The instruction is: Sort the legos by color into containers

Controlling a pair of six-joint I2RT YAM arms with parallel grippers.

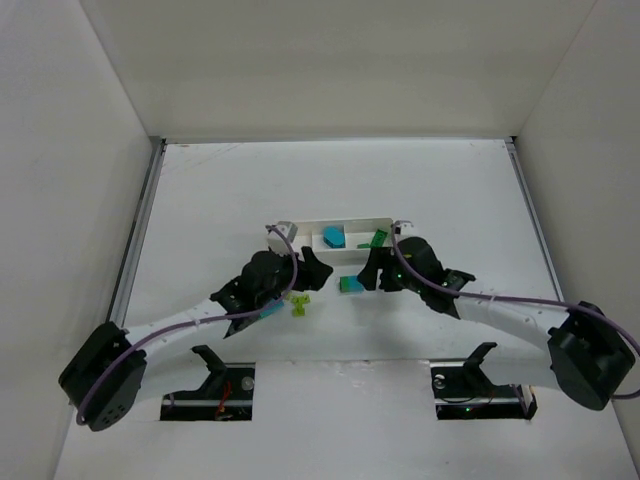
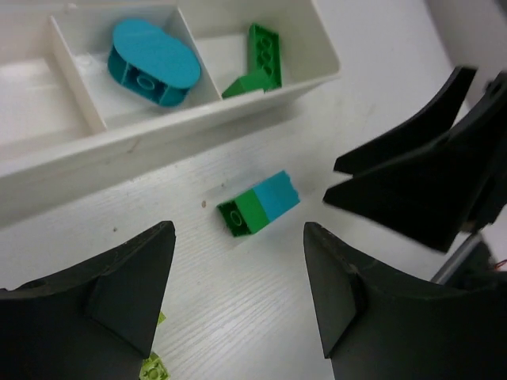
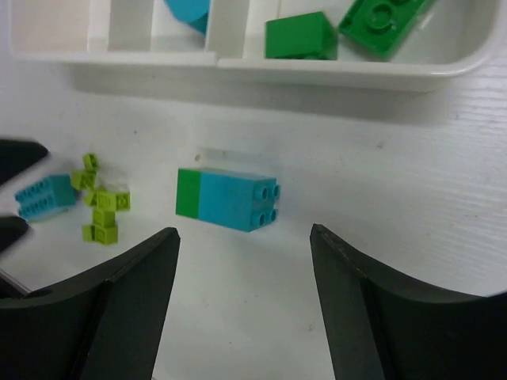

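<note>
The white tray (image 1: pixel 300 223) lies at mid-table. Its middle compartment holds a cyan rounded piece (image 2: pixel 154 59). Its right compartment holds dark green bricks (image 2: pixel 261 59), which also show in the right wrist view (image 3: pixel 301 36). A joined green-and-cyan brick (image 1: pixel 350 284) lies on the table just in front of the tray, between both grippers (image 2: pixel 258 203) (image 3: pixel 226 198). My left gripper (image 1: pixel 310 272) (image 2: pixel 238 235) is open and empty to its left. My right gripper (image 1: pixel 372 270) (image 3: pixel 244 233) is open and empty to its right. Neither touches the brick.
Several pale yellow-green pieces (image 3: pixel 99 202) lie in a cluster left of the joined brick (image 1: pixel 299 304). A small cyan brick (image 3: pixel 43 195) lies beside them. The right gripper's fingers (image 2: pixel 428 182) show at the right in the left wrist view. White walls enclose the table.
</note>
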